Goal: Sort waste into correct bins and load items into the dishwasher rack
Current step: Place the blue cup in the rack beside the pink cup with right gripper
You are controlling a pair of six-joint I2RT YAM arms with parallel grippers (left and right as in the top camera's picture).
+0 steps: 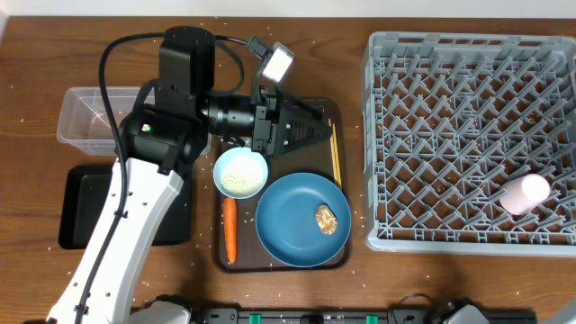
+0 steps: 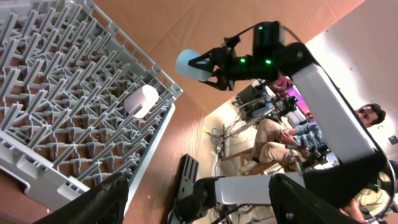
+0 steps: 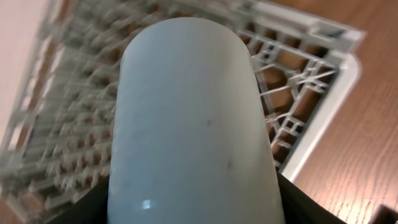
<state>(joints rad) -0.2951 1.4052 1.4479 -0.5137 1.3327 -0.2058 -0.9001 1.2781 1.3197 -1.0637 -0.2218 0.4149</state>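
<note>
My left gripper [image 1: 310, 131] hovers open and empty over the brown serving tray [image 1: 335, 115]; its fingers show wide apart in the left wrist view [image 2: 205, 208]. On the tray lie a white bowl of rice [image 1: 240, 173], an orange carrot [image 1: 229, 229], wooden chopsticks [image 1: 335, 153] and a blue plate [image 1: 292, 220] bearing a brown food lump [image 1: 326, 219]. My right gripper [image 2: 210, 66] is shut on the light-blue cup [image 2: 189, 63], held in the air; the cup fills the right wrist view [image 3: 193, 124]. A pink cup [image 1: 525, 193] lies in the grey rack [image 1: 450, 117]. Tissue and wrapper are out of view.
A clear tub [image 1: 90, 115] and a black tray [image 1: 85, 207] sit at the left, partly under my left arm. Loose rice grains dot the table [image 1: 355, 270]. The rack also shows in both wrist views [image 2: 62, 93] [image 3: 298, 74]. People sit beyond the table [image 2: 280, 134].
</note>
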